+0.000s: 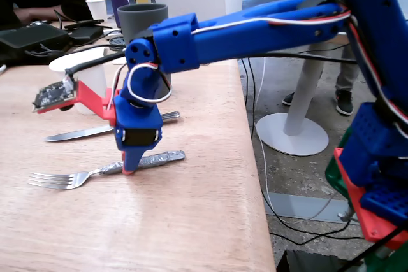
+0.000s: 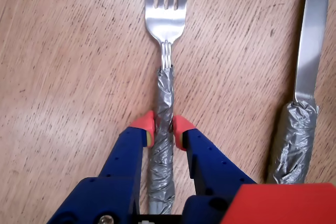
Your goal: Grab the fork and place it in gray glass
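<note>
The fork lies flat on the wooden table, tines to the left in the fixed view, its foil-wrapped handle stretching right. In the wrist view the fork points up the frame. My gripper reaches straight down onto the table, and its red fingertips press the foil handle from both sides. In the fixed view the gripper stands upright over the middle of the handle. The gray glass stands at the back of the table, partly hidden behind the blue arm.
A foil-handled knife lies parallel to the fork just behind it; the knife is at the right of the wrist view. A white cup stands in front of the glass. The table edge drops off at the right. Clutter fills the back left.
</note>
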Available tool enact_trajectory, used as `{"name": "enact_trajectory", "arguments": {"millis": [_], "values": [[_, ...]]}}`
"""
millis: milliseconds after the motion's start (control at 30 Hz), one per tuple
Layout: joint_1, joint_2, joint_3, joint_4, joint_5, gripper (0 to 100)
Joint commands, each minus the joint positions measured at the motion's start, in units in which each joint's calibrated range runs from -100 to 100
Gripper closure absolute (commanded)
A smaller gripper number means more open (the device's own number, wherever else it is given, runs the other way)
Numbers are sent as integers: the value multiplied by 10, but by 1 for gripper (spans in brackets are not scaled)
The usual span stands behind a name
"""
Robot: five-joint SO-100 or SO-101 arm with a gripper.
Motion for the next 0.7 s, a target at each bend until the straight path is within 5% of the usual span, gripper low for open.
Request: {"name": "enact_trajectory", "arguments": {"millis": [0, 400, 667], "values": [[9, -68, -6, 2, -2, 100], [9, -544, 352, 2, -4, 100], [48, -614, 402, -9, -5, 100]]}}
